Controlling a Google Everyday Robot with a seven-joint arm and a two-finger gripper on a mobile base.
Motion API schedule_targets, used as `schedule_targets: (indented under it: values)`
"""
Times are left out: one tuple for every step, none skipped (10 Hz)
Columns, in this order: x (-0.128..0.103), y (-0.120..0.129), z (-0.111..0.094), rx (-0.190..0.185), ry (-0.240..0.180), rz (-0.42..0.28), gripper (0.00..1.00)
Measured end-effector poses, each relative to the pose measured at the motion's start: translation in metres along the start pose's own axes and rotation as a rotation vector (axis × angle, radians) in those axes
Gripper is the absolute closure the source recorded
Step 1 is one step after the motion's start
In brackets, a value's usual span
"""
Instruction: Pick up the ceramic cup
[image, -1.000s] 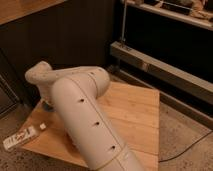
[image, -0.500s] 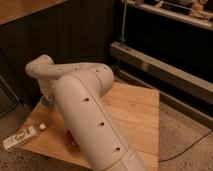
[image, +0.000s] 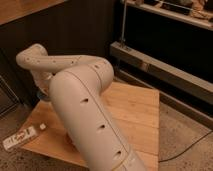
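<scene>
My white arm (image: 80, 105) fills the middle of the camera view and reaches across the wooden table (image: 135, 115) to its far left corner. The arm's end link (image: 35, 60) bends down there. My gripper is hidden behind that link and does not show. The light-blue ceramic cup shows partly at the lower end of the end link. A reddish-brown bowl shows partly at the left edge of the forearm.
A clear bottle with a white label and a white cap lies at the table's front left edge. A dark wall stands behind the table. A metal shelf rail (image: 160, 67) runs along the right, and a cable (image: 192, 145) lies on the speckled floor.
The arm's end link has stretched out to the left and lifted a little, and the thick forearm has shifted with it. The bottle has not moved.
</scene>
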Motion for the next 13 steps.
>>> schedule_targets:
  values:
    - [0.002, 0.0, -0.005, 0.005, 0.0, 0.0, 1.0]
    - [0.004, 0.0, -0.007, 0.011, 0.005, 0.001, 1.0]
    - [0.005, -0.003, -0.007, 0.015, 0.007, 0.005, 1.0]
    - [0.006, -0.004, -0.006, 0.016, 0.014, 0.011, 1.0]
    - [0.007, -0.007, -0.005, 0.013, 0.022, 0.019, 1.0]
    - [0.008, -0.008, -0.003, 0.008, 0.03, 0.026, 1.0]
    - [0.009, -0.01, -0.001, 0.004, 0.034, 0.031, 1.0]
    - [0.008, -0.011, -0.001, 0.0, 0.035, 0.035, 1.0]
    - [0.008, -0.013, 0.0, -0.002, 0.036, 0.038, 1.0]
    - [0.007, -0.013, -0.001, -0.004, 0.034, 0.039, 1.0]
    - [0.006, -0.014, -0.001, -0.005, 0.032, 0.036, 1.0]
    - [0.006, -0.014, -0.001, -0.007, 0.03, 0.033, 1.0]
    - [0.005, -0.013, -0.001, -0.009, 0.027, 0.031, 1.0]
